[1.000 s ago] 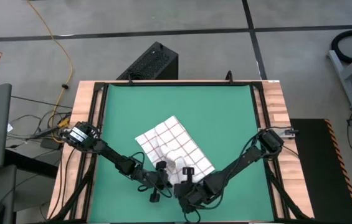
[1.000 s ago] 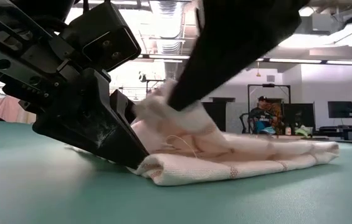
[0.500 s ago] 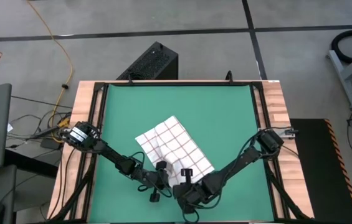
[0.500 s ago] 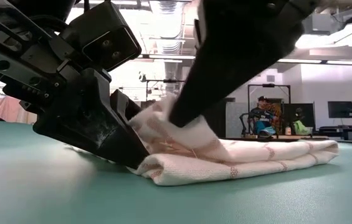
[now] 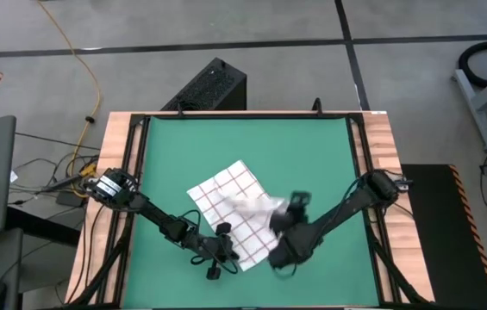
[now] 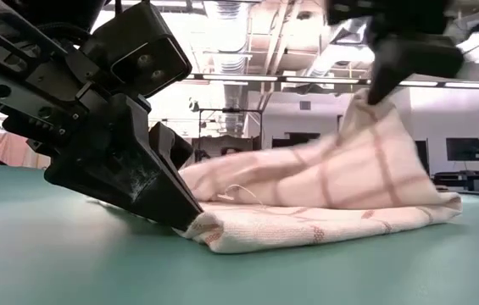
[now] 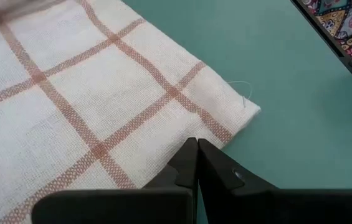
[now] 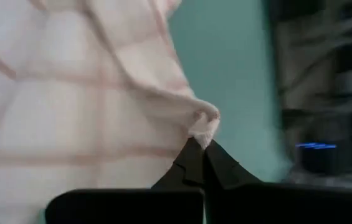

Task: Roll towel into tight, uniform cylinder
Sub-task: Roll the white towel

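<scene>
Green mat (image 5: 312,155) under thin white red-grid cloth towel (image 5: 226,194), mid-table. Right gripper (image 6: 381,95) pinching lifted corner; left gripper (image 7: 195,152) clamped on near edge. Risk: pinch slips, fold skews, roll loose.

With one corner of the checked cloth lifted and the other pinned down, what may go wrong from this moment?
1. The right gripper holds only a small pinch at the corner of the thin white towel with red grid lines; it may slip free.
2. The left gripper, jaws shut, presses the near edge onto the green mat; a strong pull may drag that edge out.
3. The lifted part hangs loose, so the roll may start uneven.
</scene>
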Controlling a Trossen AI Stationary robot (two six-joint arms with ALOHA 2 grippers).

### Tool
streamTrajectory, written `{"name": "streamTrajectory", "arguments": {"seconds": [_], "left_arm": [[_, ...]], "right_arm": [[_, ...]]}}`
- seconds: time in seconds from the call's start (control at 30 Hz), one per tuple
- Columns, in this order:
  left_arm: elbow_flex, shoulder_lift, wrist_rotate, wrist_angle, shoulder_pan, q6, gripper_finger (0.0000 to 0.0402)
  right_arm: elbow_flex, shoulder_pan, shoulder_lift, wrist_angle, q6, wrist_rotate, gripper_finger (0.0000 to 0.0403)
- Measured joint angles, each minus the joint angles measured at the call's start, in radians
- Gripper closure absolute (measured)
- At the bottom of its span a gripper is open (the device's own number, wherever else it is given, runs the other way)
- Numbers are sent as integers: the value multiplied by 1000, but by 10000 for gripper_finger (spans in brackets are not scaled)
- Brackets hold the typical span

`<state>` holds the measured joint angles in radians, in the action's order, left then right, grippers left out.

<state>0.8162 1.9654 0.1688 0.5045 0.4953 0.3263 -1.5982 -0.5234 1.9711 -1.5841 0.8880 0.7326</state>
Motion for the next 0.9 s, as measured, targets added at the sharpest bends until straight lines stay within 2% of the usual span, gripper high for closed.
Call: {"name": "streamTrajectory", "arguments": {"seconds": [0.1, 0.17, 0.27, 0.33, 0.5, 0.6, 0.67, 0.73, 0.9], "left_arm": [[0, 0, 0, 2, 0, 20, 401], [0, 0, -14, -8, 0, 30, 401], [3, -3, -59, -53, -2, 109, 401], [4, -4, -63, -72, 0, 161, 401], [3, -4, -63, -76, 1, 167, 401], [3, -3, -63, -77, 2, 169, 401], [3, -3, -62, -76, 2, 169, 401], [2, -3, -62, -75, 2, 167, 401], [1, -2, -67, -72, -3, 142, 401]], "right_arm": [[57, 49, -61, 42, 28, -51, 398], [60, 88, -47, 8, 96, -51, 398], [94, 119, -48, 43, 69, -48, 398], [89, 143, -54, 10, 122, -35, 398], [129, 200, -75, 17, 239, -35, 398], [138, 222, -95, 13, 234, -12, 398], [137, 226, -98, 21, 178, 15, 398], [118, 212, -100, 88, 49, 21, 398], [84, 112, -104, 431, -212, -24, 398]]}}
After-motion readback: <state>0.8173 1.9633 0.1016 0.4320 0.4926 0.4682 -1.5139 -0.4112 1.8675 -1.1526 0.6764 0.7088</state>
